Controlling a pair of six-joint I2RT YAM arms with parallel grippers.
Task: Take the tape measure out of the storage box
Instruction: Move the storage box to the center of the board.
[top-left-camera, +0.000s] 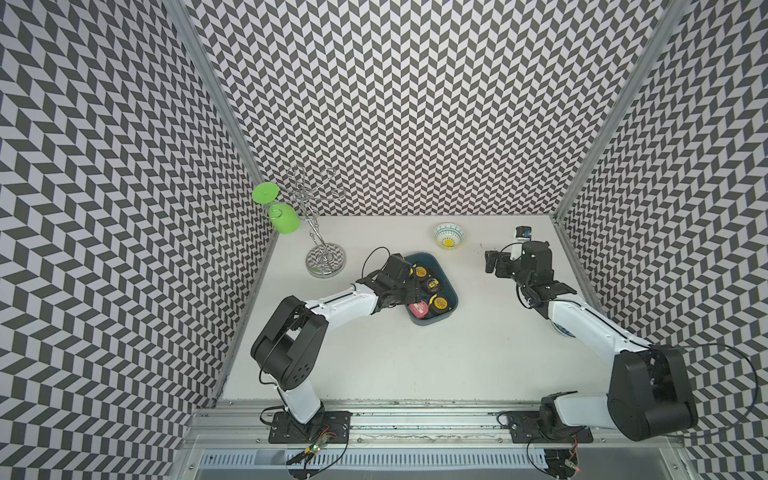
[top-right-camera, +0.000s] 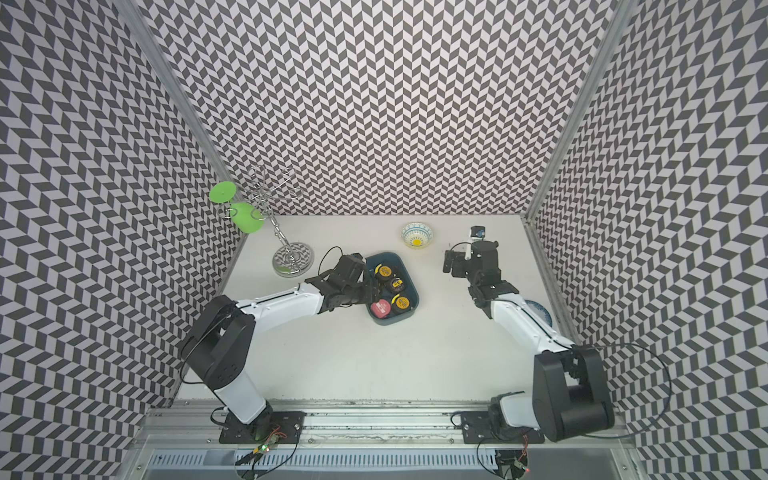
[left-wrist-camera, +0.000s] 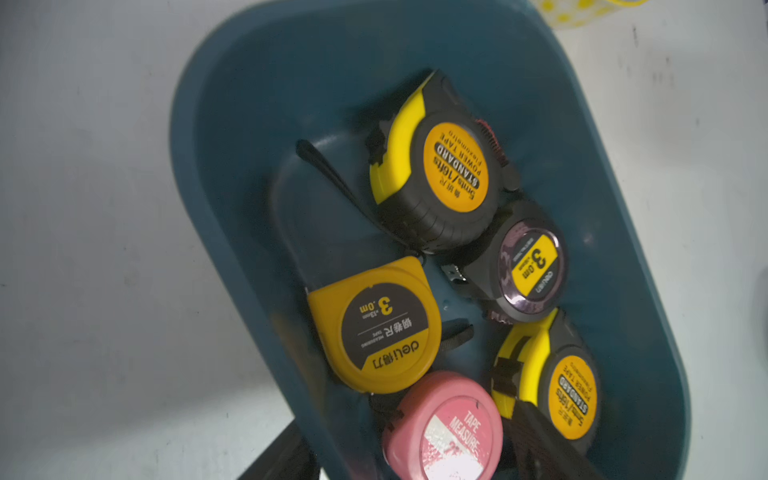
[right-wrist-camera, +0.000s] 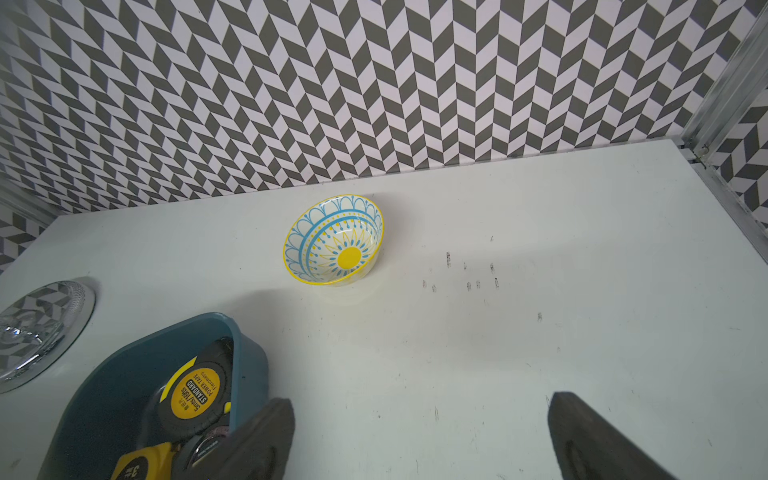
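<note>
Pink tape measure (left-wrist-camera: 444, 428) in storage box (left-wrist-camera: 232, 83) judged hard, slick, heavyish; edges to be pinched; state of left fingers (left-wrist-camera: 544, 444) cannot be told; right fingers (right-wrist-camera: 257, 440) wide, empty

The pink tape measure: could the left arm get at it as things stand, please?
Probably yes: the left tool hangs over the storage box, fingers either side of the pink tape measure, which lies uncovered.

Locate the patterned bowl (right-wrist-camera: 334, 241) ahead of the right gripper (right-wrist-camera: 419, 399), well apart from it. The chrome stand (top-left-camera: 320, 232), with a green cup (top-left-camera: 284, 224) hung on it, stands farther off.
</note>
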